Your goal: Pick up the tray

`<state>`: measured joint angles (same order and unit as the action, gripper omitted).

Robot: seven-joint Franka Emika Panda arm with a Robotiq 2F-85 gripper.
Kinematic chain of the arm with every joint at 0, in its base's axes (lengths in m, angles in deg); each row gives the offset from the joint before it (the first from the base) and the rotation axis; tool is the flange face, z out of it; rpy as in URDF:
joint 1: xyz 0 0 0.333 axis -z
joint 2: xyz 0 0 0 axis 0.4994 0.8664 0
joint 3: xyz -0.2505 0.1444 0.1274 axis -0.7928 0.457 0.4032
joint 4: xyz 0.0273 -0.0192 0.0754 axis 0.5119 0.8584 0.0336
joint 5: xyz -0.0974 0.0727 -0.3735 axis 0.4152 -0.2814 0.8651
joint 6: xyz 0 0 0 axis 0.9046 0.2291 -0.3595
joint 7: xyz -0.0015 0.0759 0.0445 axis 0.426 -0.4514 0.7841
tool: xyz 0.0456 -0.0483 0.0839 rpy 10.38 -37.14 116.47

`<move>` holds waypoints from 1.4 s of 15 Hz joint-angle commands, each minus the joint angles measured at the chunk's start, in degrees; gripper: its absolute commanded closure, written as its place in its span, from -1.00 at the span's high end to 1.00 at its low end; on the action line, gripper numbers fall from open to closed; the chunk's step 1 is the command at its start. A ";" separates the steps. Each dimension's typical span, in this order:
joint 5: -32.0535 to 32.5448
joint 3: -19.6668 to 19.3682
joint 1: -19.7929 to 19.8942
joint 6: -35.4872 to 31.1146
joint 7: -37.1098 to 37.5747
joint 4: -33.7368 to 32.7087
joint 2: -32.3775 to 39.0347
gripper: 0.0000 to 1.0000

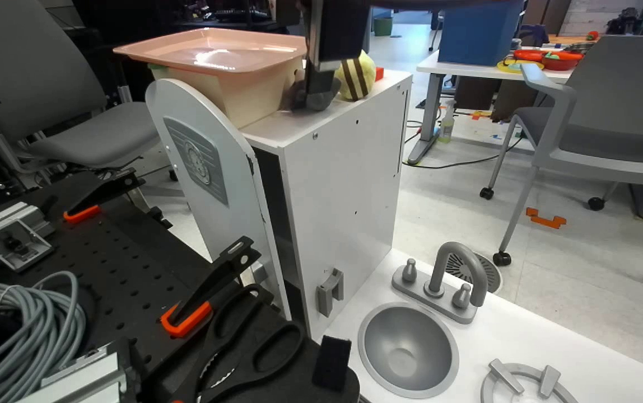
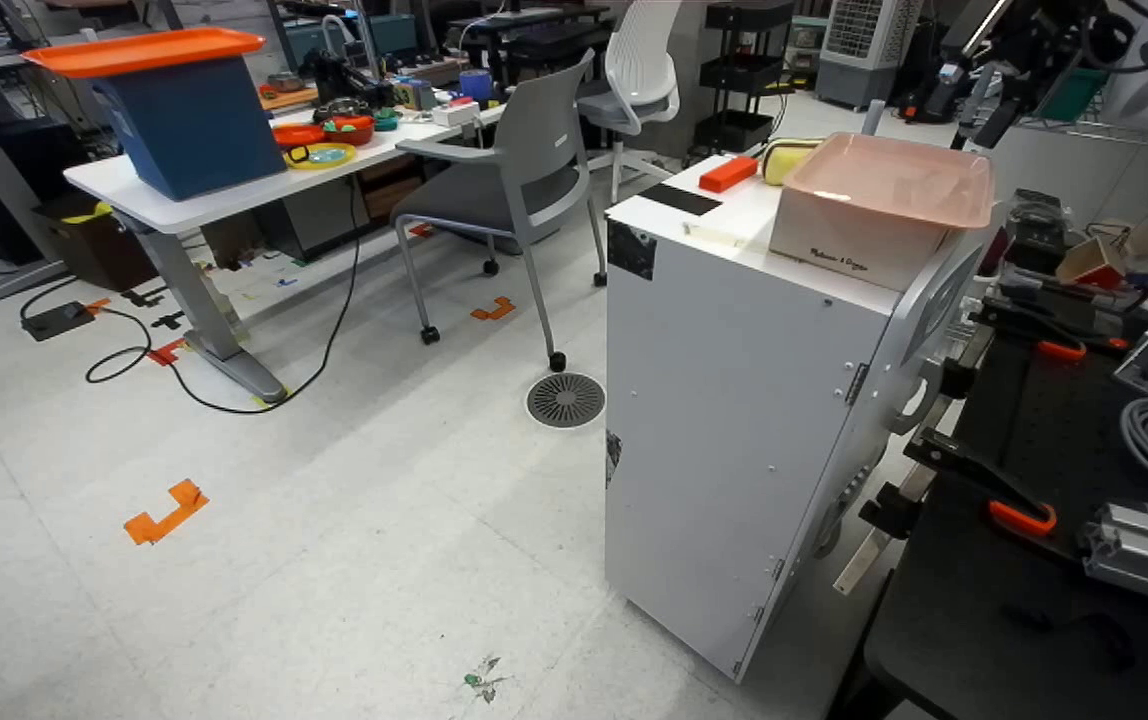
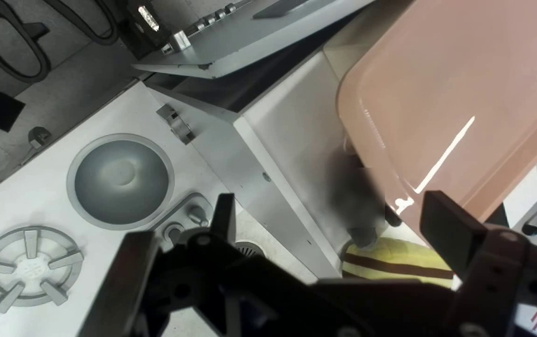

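Although it looks broad, the tray (image 1: 209, 43), upper left of the frame in an exterior view, is salmon-pink plastic with a thin rim: judged light for its span, fairly stiff, hard to break. It lies face up across a cream bin (image 1: 260, 95) standing on the white cabinet (image 1: 344, 157).

Left part: rim projects past the bin, but this lies away from the gripper (image 3: 331, 213), so probably awkward to reach. Middle: flat floor with bright highlights, hence likely slick; nothing there to pinch. Right part, toward upper centre: partly hidden in that view, yet judged the best hold. Suggest the lip of the side facing the gripper, near its middle rather than at the corner, one finger above and one below.

Gripper, lower middle of the wrist view: spread wide, nothing pinched. Of its fingers (image 3: 451, 234), the one toward the lower right overlaps the tray's corner in that frame; whether they touch, cannot tell.

Expected handling: held at one edge, the tray should droop at its far side and twist, and smooth plastic may slide in the grip; a deep bite and slow lift seem called for. The bin could drag along if the lower finger catches it.

Rightmost, a striped toy (image 1: 357, 77) sits on the cabinet near the bin.
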<state>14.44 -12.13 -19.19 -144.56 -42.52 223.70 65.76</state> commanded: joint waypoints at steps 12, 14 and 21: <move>-0.83 3.55 0.02 2.14 -0.34 -1.61 3.48 1.00; -0.85 3.76 0.08 2.19 -0.37 -1.64 3.43 1.00; -3.71 3.34 0.80 2.80 -0.49 -3.25 2.72 1.00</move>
<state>13.63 -8.65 -19.31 -144.24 -42.13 222.37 68.55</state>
